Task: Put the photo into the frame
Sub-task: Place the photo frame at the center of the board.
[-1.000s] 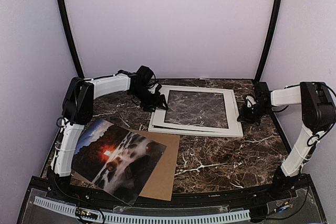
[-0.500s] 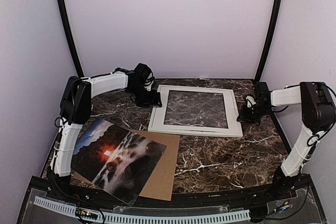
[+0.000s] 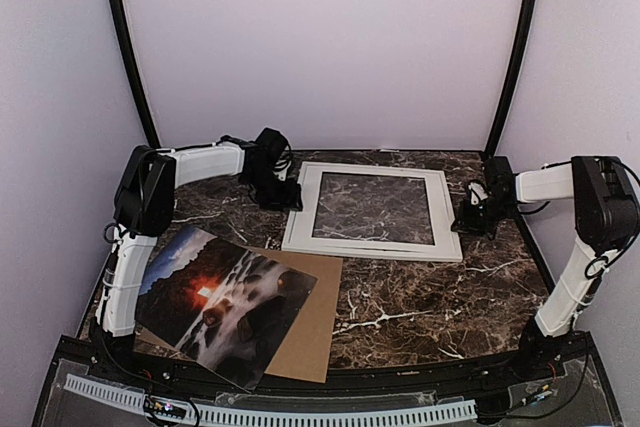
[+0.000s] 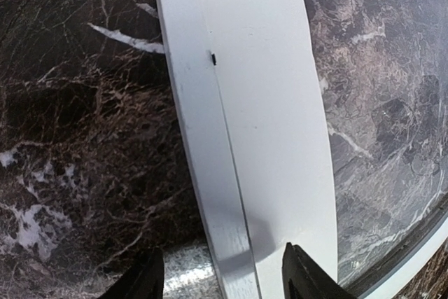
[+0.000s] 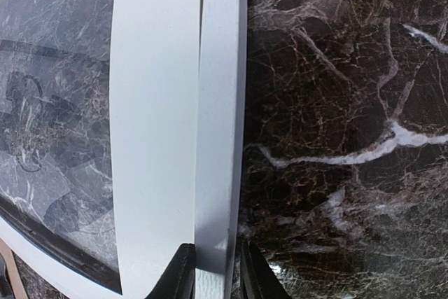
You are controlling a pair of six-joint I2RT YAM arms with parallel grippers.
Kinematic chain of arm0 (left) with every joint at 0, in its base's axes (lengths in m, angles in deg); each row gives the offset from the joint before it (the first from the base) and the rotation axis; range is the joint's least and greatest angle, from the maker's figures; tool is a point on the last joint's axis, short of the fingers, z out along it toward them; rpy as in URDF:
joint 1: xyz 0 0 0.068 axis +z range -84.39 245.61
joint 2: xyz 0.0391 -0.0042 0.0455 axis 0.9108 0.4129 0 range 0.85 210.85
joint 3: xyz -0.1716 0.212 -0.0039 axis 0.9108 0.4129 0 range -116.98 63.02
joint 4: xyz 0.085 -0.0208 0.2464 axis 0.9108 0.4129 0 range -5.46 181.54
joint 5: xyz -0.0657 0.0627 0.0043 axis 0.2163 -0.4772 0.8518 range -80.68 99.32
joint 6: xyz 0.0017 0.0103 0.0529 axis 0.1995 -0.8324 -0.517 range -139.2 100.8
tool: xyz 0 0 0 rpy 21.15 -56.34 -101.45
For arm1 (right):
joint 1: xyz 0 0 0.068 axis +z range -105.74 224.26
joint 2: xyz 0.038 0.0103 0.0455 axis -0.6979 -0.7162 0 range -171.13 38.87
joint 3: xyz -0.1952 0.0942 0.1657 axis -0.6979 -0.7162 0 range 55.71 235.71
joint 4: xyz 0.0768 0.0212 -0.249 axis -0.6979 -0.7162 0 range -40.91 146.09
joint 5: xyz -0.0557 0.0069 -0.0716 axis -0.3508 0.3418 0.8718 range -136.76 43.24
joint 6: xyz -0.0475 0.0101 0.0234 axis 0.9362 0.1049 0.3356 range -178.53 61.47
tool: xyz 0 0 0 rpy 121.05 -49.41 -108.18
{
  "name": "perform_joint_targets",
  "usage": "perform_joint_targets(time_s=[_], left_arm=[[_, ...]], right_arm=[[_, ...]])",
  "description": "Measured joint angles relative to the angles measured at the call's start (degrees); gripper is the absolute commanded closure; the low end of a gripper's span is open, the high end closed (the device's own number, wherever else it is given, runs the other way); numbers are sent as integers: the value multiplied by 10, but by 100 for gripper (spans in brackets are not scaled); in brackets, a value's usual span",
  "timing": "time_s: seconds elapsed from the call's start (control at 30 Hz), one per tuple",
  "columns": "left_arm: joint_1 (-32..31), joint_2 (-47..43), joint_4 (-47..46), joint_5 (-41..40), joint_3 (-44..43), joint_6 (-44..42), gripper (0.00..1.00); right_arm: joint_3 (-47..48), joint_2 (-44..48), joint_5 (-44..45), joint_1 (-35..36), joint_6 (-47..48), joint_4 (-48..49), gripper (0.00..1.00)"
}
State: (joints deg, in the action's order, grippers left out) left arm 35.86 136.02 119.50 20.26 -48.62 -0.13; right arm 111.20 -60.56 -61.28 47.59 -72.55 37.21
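The white frame (image 3: 372,250) lies flat at the back middle of the table, with a white mat (image 3: 440,209) resting in it. My left gripper (image 3: 283,194) is open at the frame's left side. In the left wrist view its fingers (image 4: 148,279) stand either side of the frame rail (image 4: 203,138) and the mat edge (image 4: 266,117). My right gripper (image 3: 466,217) is shut on the frame's right rail (image 5: 220,103), one finger (image 5: 183,271) on each side. The photo (image 3: 215,302) lies at the front left, apart from both grippers.
A brown cardboard sheet (image 3: 318,312) lies under the photo's right part. The table is dark marble (image 3: 420,307). Walls close in at the back and both sides, with black posts at the back corners.
My left gripper has drawn back a little to the left, still at the frame's left side. The white mat, askew a second ago, now lies square in the frame. The right arm has not moved.
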Motion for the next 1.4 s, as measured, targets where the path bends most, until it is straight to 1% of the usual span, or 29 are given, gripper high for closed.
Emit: perform_joint_targets(time_s=[0.23, 0.3, 0.43, 0.63, 0.87, 0.97, 1.1, 1.17, 1.4], left_arm=[[0, 0, -16, 10, 13, 3, 62], [0, 0, -22, 14, 16, 5, 69], [0, 0, -27, 21, 21, 9, 77], [-3, -9, -44, 19, 40, 18, 79], [-14, -43, -69, 7, 98, 42, 81], [-24, -60, -75, -5, 124, 50, 81], [-33, -73, -99, -16, 150, 56, 78], [-37, -77, -107, -17, 157, 57, 75], [-56, -84, -88, -13, 159, 54, 52]], right_arm=[[0, 0, -1, 0, 0, 0, 79], [0, 0, -1, 0, 0, 0, 79], [0, 0, -2, 0, 0, 0, 80], [-4, 3, -4, 0, 0, 3, 81], [-8, 9, -5, 0, 1, -5, 81], [-8, 13, -2, 0, 2, -17, 79], [-8, 23, 7, 0, 2, -31, 69], [-7, 30, 14, 0, 0, -36, 67], [42, 31, 26, 0, -3, -34, 64]])
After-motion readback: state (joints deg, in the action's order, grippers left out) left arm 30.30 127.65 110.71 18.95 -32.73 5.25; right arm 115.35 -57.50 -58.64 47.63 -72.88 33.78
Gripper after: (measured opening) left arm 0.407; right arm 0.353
